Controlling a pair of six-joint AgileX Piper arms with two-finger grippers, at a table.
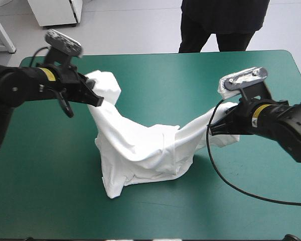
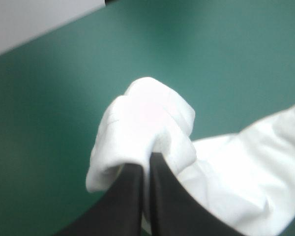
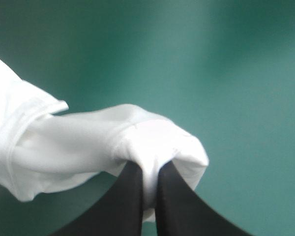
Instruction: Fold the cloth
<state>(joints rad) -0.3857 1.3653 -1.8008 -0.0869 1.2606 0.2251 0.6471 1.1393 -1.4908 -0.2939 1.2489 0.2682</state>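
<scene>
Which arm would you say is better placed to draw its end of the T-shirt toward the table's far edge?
Left, probably: the left gripper, shut on the T-shirt, sits nearer the far edge than the right gripper, also shut on it.

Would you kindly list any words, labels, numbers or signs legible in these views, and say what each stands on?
No text can be read in any view.
yellow sticker on the left arm: any marks too small to read.
yellow sticker on the right arm: likewise too small to read.
T-shirt and teal-green cover: no print, label or sign shows.
</scene>
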